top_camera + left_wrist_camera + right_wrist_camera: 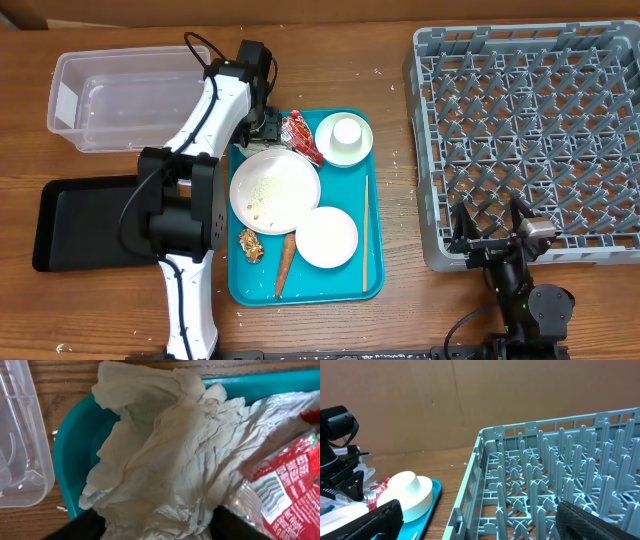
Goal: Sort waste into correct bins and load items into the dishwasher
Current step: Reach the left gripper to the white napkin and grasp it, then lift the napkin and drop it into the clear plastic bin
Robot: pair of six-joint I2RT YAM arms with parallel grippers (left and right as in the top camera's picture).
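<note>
Left wrist view, nearest first: the two dark fingers (75, 529) of the left end effector (157, 527) sit at the bottom edge, apart. The crumpled white paper napkin (165, 450) bulges up between them. It is straddled, and I judge it not yet pinched.

- Napkin: lies directly ahead of the left end effector, in the corner of the teal tray (70, 445). It is loosely bunched with no clean axis. Its longer run goes from between the fingers out toward the tray's far corner.
- Red shiny wrapper (290, 485): just right of the end effector, touching the napkin's edge and partly on top of it. A close here could snag it.
- Clear plastic tub (20, 435): off to the left, past the tray rim, across a strip of bare counter (65, 375). That is the way any carry would go.

Overhead, farther out:
- The rice-strewn plate (275, 187) is just behind the left end effector.
- The carrot (285, 268) and the brown lump (250, 245) lie beyond that plate.
- The black tray (80, 215) sits beside the arm's base.

The right end effector (477, 510) has its fingers wide apart and nothing held. It is held raised by the grey dish rack (530, 120), well apart from the napkin. The left arm is clearly the nearer one.
</note>
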